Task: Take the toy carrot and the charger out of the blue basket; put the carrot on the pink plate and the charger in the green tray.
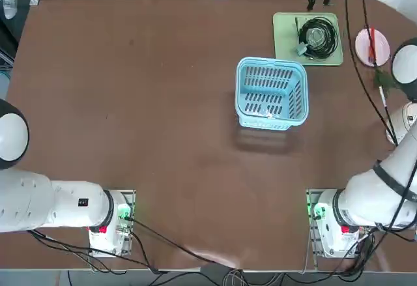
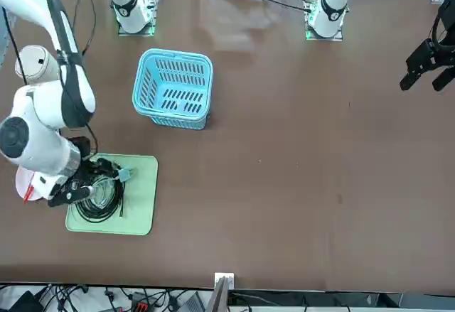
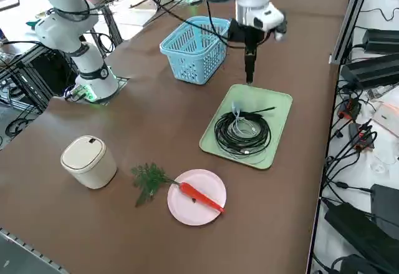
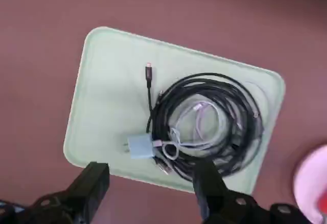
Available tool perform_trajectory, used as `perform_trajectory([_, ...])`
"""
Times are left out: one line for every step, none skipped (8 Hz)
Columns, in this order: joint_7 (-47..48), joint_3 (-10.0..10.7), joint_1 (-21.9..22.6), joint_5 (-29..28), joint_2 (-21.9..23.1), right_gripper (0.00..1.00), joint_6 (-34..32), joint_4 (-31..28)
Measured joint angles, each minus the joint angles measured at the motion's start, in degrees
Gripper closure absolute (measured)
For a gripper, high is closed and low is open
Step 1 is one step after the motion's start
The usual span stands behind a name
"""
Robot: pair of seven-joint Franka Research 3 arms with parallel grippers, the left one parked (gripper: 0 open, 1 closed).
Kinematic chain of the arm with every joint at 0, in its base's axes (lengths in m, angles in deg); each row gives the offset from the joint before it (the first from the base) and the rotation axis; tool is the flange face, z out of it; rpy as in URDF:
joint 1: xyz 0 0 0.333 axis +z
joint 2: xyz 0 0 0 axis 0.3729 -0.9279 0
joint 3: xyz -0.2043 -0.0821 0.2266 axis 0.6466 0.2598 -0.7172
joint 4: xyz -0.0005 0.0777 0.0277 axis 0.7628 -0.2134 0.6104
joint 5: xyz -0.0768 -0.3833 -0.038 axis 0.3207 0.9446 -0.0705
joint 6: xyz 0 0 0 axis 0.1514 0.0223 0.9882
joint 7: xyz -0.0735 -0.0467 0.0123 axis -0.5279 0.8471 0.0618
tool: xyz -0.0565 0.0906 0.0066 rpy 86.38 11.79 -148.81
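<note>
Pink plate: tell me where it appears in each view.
Top view: pink plate at upper right.
Front view: near the left edge, partly hidden by the right arm.
Right side view: lower middle.
Right wrist view: partly cut off by the picture's edge, beside the tray.
Shared landmark: green tray.

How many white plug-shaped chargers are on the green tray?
1: the charger lies in the green tray, beside the coiled black cable. Others could be hidden beneath the coil.
</note>
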Motion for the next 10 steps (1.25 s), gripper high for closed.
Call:
perform_trajectory([1.2,0.0,-0.1,-0.3,3.8,0.00,-4.9,0.6])
perform_trajectory([2.7,0.0,-0.1,-2.2,8.3,0.00,-10.5,0.9])
perform_trajectory([3.9,0.0,-0.3,-4.8,13.1,0.00,-15.6,0.9])
perform_trajectory([5.3,0.1,-0.9,-6.7,17.3,0.00,-19.5,0.8])
perform_trajectory([7.4,0.2,-1.8,-8.2,20.5,0.00,-22.1,0.6])
perform_trajectory([9.9,0.3,-2.7,-9.0,22.2,0.00,-23.5,0.3])
perform_trajectory([11.6,0.5,-3.2,-9.2,22.7,0.00,-23.7,0.0])
perform_trajectory([12.0,0.8,-3.7,-9.2,22.4,0.00,-23.6,-0.4])
perform_trajectory([12.0,1.0,-4.1,-9.2,21.7,0.00,-23.6,-0.7])
perform_trajectory([12.0,1.0,-4.5,-9.2,20.8,0.00,-23.6,-0.9])
